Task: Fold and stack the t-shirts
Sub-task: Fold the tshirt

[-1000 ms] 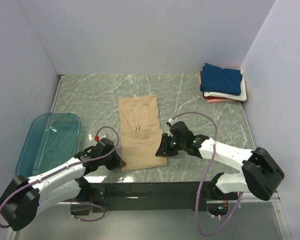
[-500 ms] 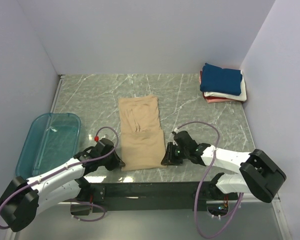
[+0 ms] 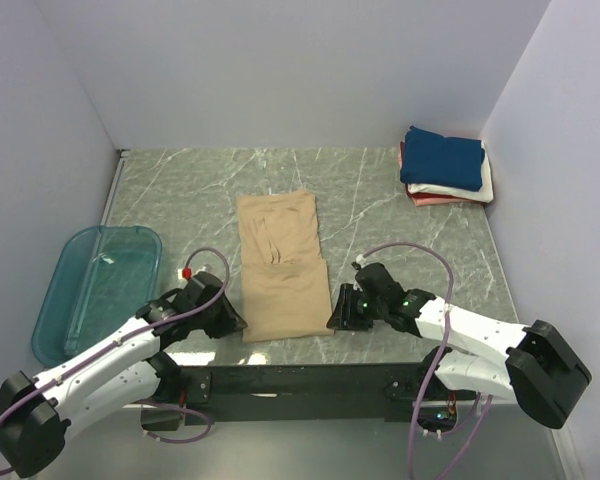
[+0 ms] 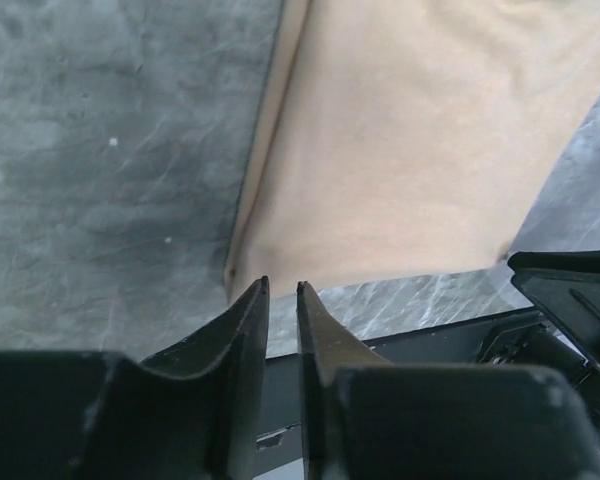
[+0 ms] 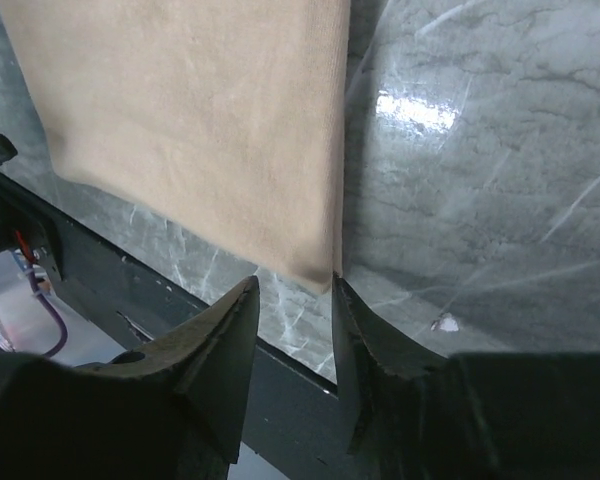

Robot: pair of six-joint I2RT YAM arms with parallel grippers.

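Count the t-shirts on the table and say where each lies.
4. The tan t-shirt lies mid-table; the navy t-shirt, white t-shirt and pinkish-red t-shirt are stacked in the far right corner. Others may be hidden.

Matt tan cloth t-shirt point(image 3: 280, 270), glossy veined marble table point(image 3: 180, 190), translucent teal plastic tub point(image 3: 95, 290)

Open marble table point(image 3: 180, 190) lies on both sides of the tan t-shirt point(image 3: 278, 270) and behind it up to the back wall, wide enough for a gripper to pass. The teal tub point(image 3: 95, 285) takes up the near-left edge beside the left arm. The stack of folded shirts point(image 3: 445, 168) fills the far-right corner, well apart from the tan one. Along the near edge the black rail point(image 3: 300, 378) runs close to the shirt's hem, leaving a thin strip where the left gripper point(image 4: 282, 290) and right gripper point(image 5: 295, 283) crowd its two near corners.
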